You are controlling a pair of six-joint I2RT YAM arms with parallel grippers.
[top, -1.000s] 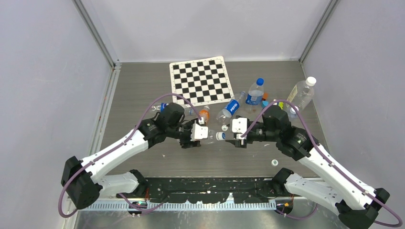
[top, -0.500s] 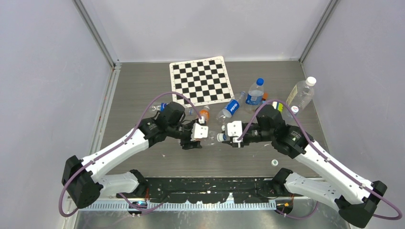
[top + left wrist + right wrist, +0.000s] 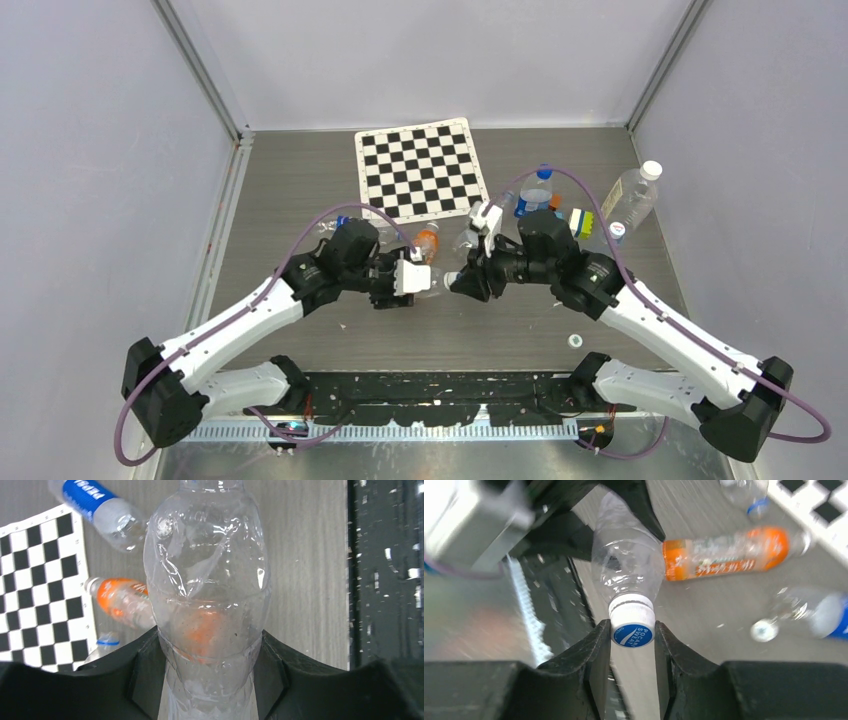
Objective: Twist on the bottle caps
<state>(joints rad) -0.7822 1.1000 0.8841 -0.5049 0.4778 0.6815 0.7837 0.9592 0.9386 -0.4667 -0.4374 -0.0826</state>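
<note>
At bench centre, my right end effector (image 3: 632, 631) has swung in from 3 o'clock and closed on the blue-and-white bottle cap (image 3: 632, 622), which sits on the neck of the clear bottle (image 3: 207, 580). My left end effector (image 3: 207, 670) grips that bottle's body, held tilted, neck end raised. I judge the cap seated and ready for turning; thread engagement cannot be confirmed. The bench (image 3: 300, 200) is grey wood-grain, with a checkerboard mat (image 3: 420, 170) at 12 o'clock and a loose white cap (image 3: 575, 341) at 5 o'clock. Plain grey walls (image 3: 100, 150) enclose the cell.
</note>
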